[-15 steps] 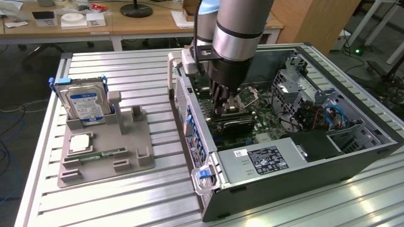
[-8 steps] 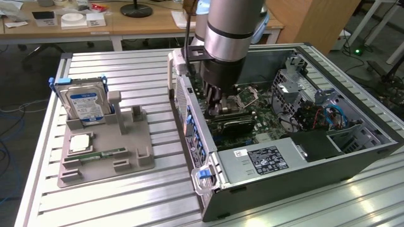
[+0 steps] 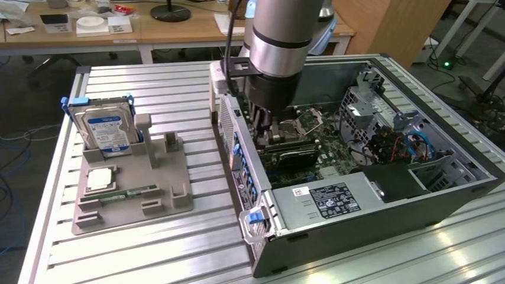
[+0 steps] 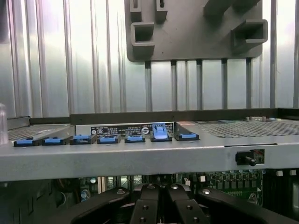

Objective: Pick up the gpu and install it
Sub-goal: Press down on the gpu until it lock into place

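An open grey metal computer case [image 3: 442, 198] lies on a ribbed aluminium table [image 3: 158, 248]. On the exterior view's left of it sits a grey plastic parts tray [image 3: 130, 189], holding an upright silver hard drive with blue-white label [image 3: 106, 133]. The arm's black gripper [image 3: 264, 133] reaches down inside the case, over its green motherboard [image 3: 332, 157].

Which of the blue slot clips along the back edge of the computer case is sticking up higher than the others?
The second blue clip from the end with the black thumbscrew. It stands raised and looks lighter blue, while the other clips in the row lie flat.
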{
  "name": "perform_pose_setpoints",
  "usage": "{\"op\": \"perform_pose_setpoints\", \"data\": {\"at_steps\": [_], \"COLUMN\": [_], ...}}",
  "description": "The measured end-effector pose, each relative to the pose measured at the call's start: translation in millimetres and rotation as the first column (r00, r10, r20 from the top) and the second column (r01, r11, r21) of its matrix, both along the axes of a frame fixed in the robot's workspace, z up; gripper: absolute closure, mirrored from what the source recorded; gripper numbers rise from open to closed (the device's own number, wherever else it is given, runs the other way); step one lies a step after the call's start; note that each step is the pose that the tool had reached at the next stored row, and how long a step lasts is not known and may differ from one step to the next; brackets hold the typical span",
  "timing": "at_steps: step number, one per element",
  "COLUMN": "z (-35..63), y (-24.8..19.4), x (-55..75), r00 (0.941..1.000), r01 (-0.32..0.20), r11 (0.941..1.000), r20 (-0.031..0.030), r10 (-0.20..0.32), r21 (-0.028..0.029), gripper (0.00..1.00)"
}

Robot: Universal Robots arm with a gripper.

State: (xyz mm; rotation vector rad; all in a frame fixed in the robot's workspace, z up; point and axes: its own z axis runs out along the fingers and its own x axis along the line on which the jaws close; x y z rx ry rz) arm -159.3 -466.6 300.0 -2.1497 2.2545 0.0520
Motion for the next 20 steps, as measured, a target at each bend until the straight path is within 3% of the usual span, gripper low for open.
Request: {"op": "perform_pose_setpoints", "data": {"at_steps": [5, 20], "z": [-0.3, -10.4], "y": [5.9, 10.2], "x": [-0.5, -0.9], "r00": [1.0000, 1.0000], "r01": [0.000, -0.001], "r11": [1.0000, 1.0000], "r20": [0.0000, 0.0001], "r10": [0.000, 0.001], "r21": [-0.0038, -0.0080], "gripper": [0.89, 0.89]}}
